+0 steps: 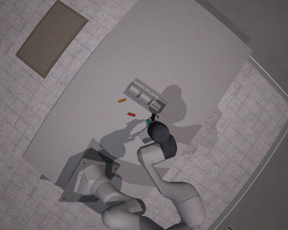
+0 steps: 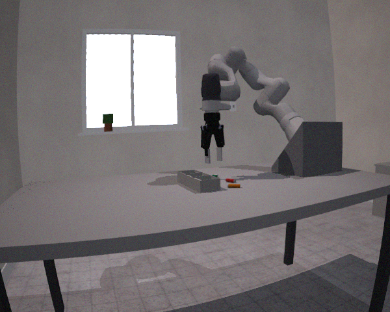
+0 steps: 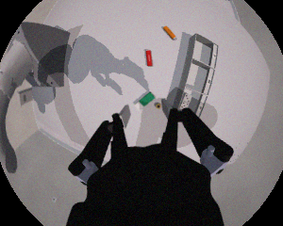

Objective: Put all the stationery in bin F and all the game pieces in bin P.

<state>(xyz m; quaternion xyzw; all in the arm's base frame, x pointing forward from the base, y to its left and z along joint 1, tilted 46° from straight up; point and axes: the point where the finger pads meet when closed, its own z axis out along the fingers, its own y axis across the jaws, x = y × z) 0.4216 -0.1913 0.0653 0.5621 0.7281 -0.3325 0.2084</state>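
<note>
Four small pieces lie on the table (image 1: 94,74) beside the bins (image 1: 144,94): orange piece (image 1: 122,100), red piece, green piece and a small round brownish piece. In the top view, the orange and red pieces' long axes run roughly left-right. The gripper (image 2: 212,156) hangs above, half open, holding nothing.

Flat, dim light is being spread over the room, while a blown-out window (image 2: 132,80) is glaring white. Soft arm shadows are being cast across the table (image 1: 163,49). Straight edges are being bowed by fisheye distortion; fine detail is being blurred.
</note>
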